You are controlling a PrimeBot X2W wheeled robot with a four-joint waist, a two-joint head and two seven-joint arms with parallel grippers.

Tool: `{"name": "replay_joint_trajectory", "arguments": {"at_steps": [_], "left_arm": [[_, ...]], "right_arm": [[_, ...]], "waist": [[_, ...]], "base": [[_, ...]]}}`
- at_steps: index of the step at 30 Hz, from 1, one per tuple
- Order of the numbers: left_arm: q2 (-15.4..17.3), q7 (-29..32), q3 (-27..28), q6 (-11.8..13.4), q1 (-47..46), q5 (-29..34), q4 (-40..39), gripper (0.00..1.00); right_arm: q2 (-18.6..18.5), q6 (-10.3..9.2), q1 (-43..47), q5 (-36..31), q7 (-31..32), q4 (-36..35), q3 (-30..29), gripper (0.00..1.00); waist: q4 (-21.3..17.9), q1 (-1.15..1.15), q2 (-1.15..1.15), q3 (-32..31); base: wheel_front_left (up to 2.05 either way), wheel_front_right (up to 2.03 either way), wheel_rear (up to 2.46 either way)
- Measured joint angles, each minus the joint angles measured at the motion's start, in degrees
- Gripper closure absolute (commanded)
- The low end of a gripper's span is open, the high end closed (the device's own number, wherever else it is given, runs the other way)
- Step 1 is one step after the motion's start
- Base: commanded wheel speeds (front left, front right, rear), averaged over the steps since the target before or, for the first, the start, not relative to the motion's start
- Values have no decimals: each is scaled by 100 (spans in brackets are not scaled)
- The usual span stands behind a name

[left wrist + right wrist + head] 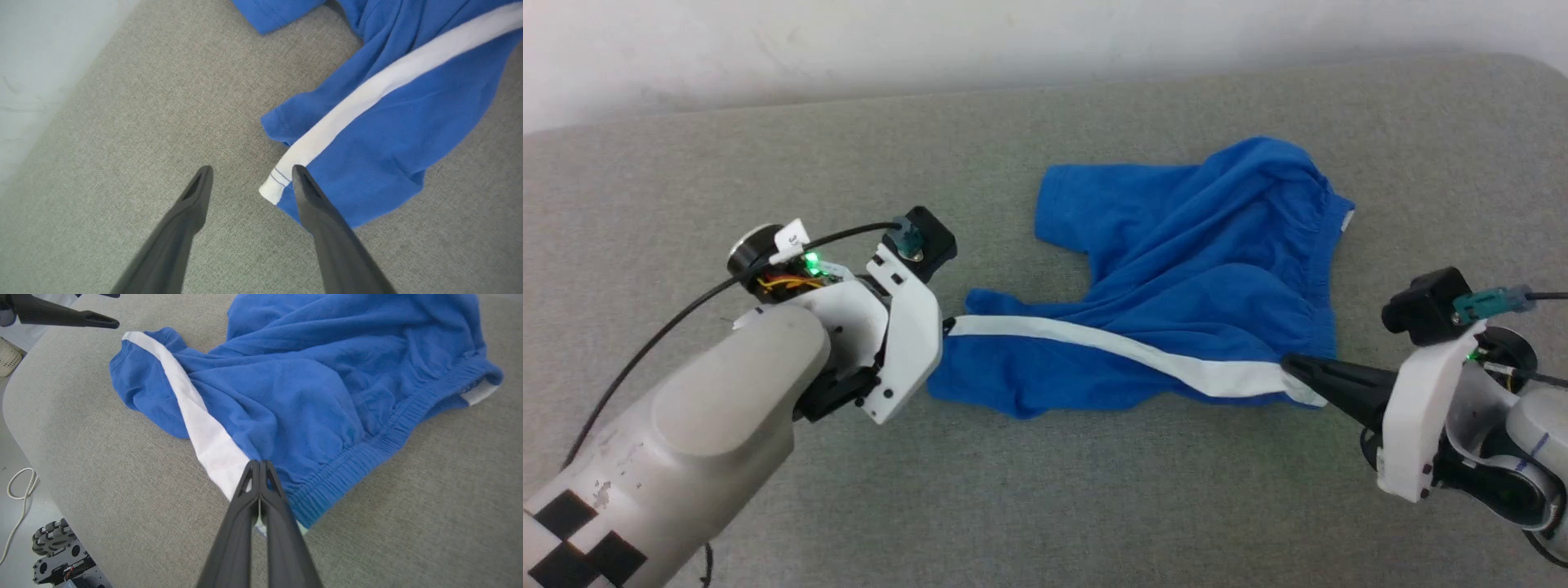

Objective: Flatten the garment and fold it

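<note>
Shorts: bright blue thin-fabric shorts (1176,269) with a white side stripe (1094,335), lying rumpled on the grey fabric-covered worktop (1094,490), one leg bunched on the far side of the stripe.
Right tool: my right tool (259,463) is pinched tight on the shorts at the stripe's waistband end, which anchors that corner.
Left tool: my left tool (251,169) is spread wide at the stripe's hem end and grips nothing. One finger seems to overlap the hem corner; whether it touches, I cannot tell.
Why: with both stripe ends held, I could pull that edge taut.
Stage: flattening, I judge; no fold made yet.
</note>
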Motion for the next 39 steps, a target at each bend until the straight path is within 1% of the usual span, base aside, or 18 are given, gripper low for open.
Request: {"name": "replay_joint_trajectory", "arguments": {"at_steps": [3, 6, 8, 9, 10, 13, 16, 20, 23, 28, 32, 36, 39], "left_arm": [[44, 7, -342, 0, -158, -181, 240, 0], [43, 101, -808, 0, -225, -257, 561, 0], [46, 115, -987, -1, -324, -374, 708, 0], [48, 121, -1060, -31, -403, -454, 759, 49], [48, 121, -1060, -31, -403, -454, 759, 100], [57, 127, -1234, -45, -524, -657, 773, 100], [129, -35, -1368, -42, -538, -701, 635, 100], [355, -430, -1494, -41, -509, -767, 348, 100], [525, -909, -1423, -37, -478, -761, 141, 100], [601, -1680, -1033, 277, -489, -731, -226, 100], [556, -2162, -715, 486, -666, -675, -360, 100], [378, -2720, -197, 702, -1195, -648, -197, 100], [185, -3030, 100, 912, -1749, -534, 36, 100]], "right_arm": [[101, 0, -96, -66, -14, 18, 19, 100], [153, 0, -174, -97, -53, 47, 40, 100], [196, 0, -240, -110, -65, 65, 69, 100], [207, 0, -264, -126, -82, 68, 79, 100], [207, 0, -264, -126, -82, 68, 79, 100], [221, 0, -310, -140, -120, 104, 142, 100], [211, 0, -312, -138, -201, 142, 190, 100], [159, 0, -278, -135, -300, 160, 210, 100], [116, 0, -225, -142, -443, 171, 209, 100], [90, 0, -268, -297, -855, 222, -41, 100], [51, 0, -637, -463, -1118, 278, -428, 100], [74, 0, -1305, -552, -1205, 413, -869, 100], [158, 1, -1896, -568, -1080, 571, -1117, 100]], "waist": [[-115, 0, 0, 114], [-208, 1, 0, 236], [-269, 0, 0, 305], [-294, -1, 0, 337], [-294, -1, 0, 337], [-357, 0, 0, 395], [-363, 0, 0, 357], [-314, 1, 0, 216], [-245, 0, 0, 67], [-124, 0, 0, -194], [-27, -1, 0, -353], [39, -1, 0, -325], [63, 0, 0, -190]], "base": [[0, 0, 0], [0, 0, 0], [0, 0, 0], [0, 0, 0], [0, 0, 0], [0, 0, 0], [0, 0, 0], [0, 0, 0], [0, 0, 0], [0, 0, 0], [0, 0, 0], [0, 0, 0], [0, 0, 0]]}}
